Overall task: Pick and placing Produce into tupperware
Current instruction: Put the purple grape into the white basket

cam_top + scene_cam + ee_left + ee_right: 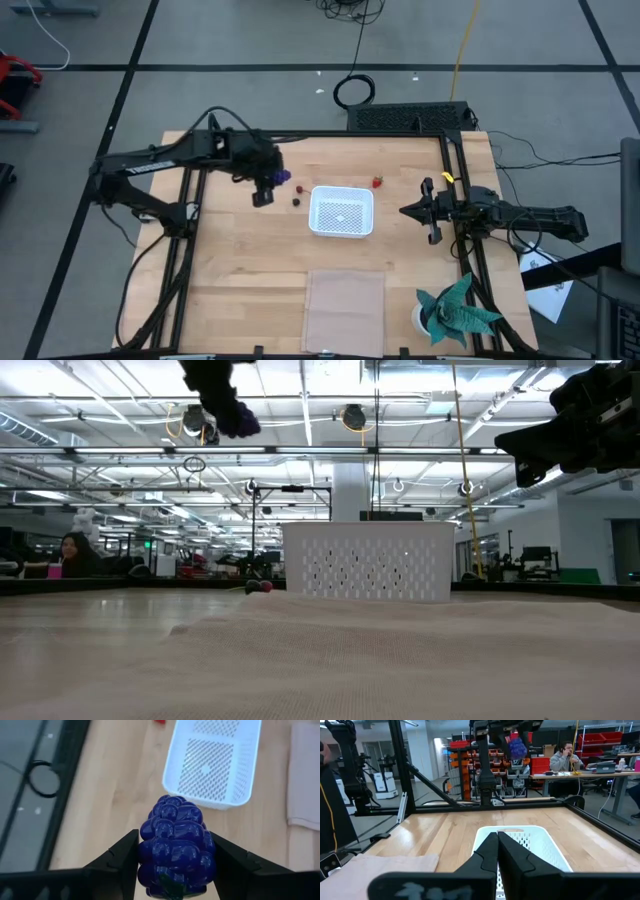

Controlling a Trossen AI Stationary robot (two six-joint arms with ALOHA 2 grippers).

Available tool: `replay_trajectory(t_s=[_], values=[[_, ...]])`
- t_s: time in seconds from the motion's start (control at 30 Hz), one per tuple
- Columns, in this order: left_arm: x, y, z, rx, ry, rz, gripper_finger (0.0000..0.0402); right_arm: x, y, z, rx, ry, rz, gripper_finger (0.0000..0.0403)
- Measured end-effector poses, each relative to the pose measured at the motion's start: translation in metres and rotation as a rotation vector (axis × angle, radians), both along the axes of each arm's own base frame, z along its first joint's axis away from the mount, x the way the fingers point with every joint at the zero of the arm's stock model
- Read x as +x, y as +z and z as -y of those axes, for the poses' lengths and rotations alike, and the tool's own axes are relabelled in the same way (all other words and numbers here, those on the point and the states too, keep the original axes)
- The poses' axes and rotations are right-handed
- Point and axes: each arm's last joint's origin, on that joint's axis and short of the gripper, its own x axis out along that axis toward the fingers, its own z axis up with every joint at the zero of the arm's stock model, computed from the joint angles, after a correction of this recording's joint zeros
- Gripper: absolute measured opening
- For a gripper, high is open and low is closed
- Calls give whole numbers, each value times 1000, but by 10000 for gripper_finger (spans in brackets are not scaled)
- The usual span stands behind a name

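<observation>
Presently on the wooden table [240, 270]: one white tupperware [341, 212], mesh-bottomed, near the table's middle. The left gripper [172, 857] is raised off the surface beside the container on the left arm's side, its two dark fingers [120, 857] pinching a purple-blue grape bunch [175, 847]. One dark berry [296, 199] and one small red berry [299, 188] lie on the wood between that gripper and the tupperware. One red strawberry piece [377, 182] rests just off the container's far right corner. The right gripper [497, 851] hangs on the container's other side, fingers pressed together, carrying nothing. A pale pinkish cloth [343, 308] lies at the near edge; a teal paper plant [455, 312] stands at the near right corner.
</observation>
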Motion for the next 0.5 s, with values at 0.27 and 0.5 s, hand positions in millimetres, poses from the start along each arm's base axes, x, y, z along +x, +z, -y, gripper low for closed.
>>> replay_trajectory(t_s=[0.27, 0.5], values=[[41, -9, -16, -64, -66, -30, 189, 0, 0, 0, 0, 0, 1, 0], [79, 2, -24, -59, -152, -24, 189, 0, 0, 0, 0, 0, 3, 0]])
